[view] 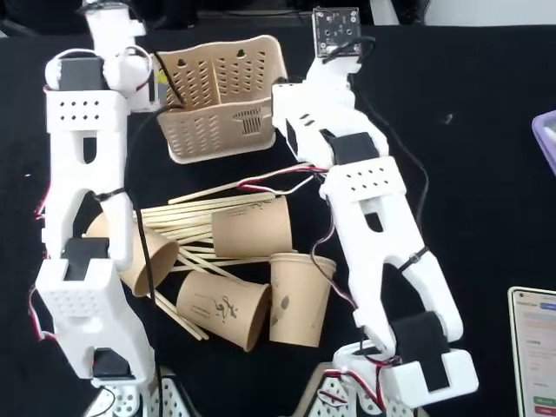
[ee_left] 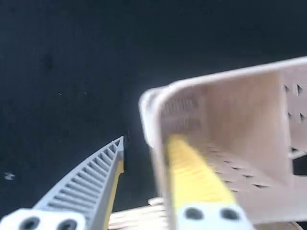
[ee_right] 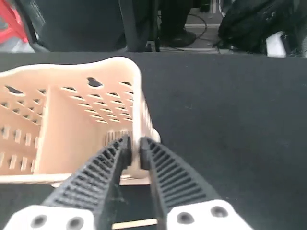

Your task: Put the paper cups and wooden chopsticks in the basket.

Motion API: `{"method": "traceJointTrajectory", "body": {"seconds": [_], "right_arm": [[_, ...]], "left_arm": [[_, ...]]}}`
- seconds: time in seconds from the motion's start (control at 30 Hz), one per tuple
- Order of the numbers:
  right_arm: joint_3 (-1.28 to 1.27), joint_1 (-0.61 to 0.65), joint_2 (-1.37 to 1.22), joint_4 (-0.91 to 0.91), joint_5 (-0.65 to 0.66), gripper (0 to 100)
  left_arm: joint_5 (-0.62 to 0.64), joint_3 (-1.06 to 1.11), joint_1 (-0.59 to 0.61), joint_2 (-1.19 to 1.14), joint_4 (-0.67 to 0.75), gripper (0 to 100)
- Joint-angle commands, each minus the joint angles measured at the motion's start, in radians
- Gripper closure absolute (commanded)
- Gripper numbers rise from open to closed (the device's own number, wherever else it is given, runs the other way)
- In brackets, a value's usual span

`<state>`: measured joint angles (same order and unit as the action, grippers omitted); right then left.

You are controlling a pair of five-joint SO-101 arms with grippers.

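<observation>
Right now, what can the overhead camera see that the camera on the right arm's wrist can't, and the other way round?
Overhead extras: the paper cups lying among scattered wooden chopsticks, both white arms, and a screen at the table's edge.

Right wrist extras: a close look at the right gripper, its fingers pinched on the rim of the basket, plus the room beyond the table, with a dark bag and cables on the floor.

Shared: the basket and the black table.

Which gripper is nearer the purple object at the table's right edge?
Right. The right gripper holds the beige plastic basket on its side toward the purple object; the left gripper straddles the opposite wall.
</observation>
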<state>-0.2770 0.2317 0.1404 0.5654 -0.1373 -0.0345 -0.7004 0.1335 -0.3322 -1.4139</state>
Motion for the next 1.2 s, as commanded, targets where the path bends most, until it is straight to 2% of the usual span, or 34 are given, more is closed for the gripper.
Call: {"method": "traceJointTrajectory", "body": {"seconds": [0.0, 0.23, 0.3, 0.6, 1.07, 1.17], "right_arm": [[-0.016, 0.003, 0.042, -0.025, 0.002, 98.7], [-0.148, 0.012, 0.13, -0.021, 0.002, 98.8], [-0.189, 0.025, 0.191, -0.02, 0.002, 98.8], [-0.318, 0.068, 0.423, -0.025, 0.002, 98.8], [-0.371, 0.064, 0.489, -0.026, 0.002, 98.4], [-0.328, 0.066, 0.49, -0.018, 0.002, 89.7]], "left_arm": [[-0.008, 0.008, 0.016, 0.011, -0.061, 96], [-0.054, -0.022, 0.008, 0.023, -0.106, 97], [-0.087, -0.068, 0.008, 0.023, -0.155, 97], [-0.092, -0.245, 0.007, 0.012, -0.345, 97], [-0.086, -0.111, -0.016, 0.011, -0.31, 96], [-0.086, -0.11, -0.01, 0.021, -0.313, 88]]}}
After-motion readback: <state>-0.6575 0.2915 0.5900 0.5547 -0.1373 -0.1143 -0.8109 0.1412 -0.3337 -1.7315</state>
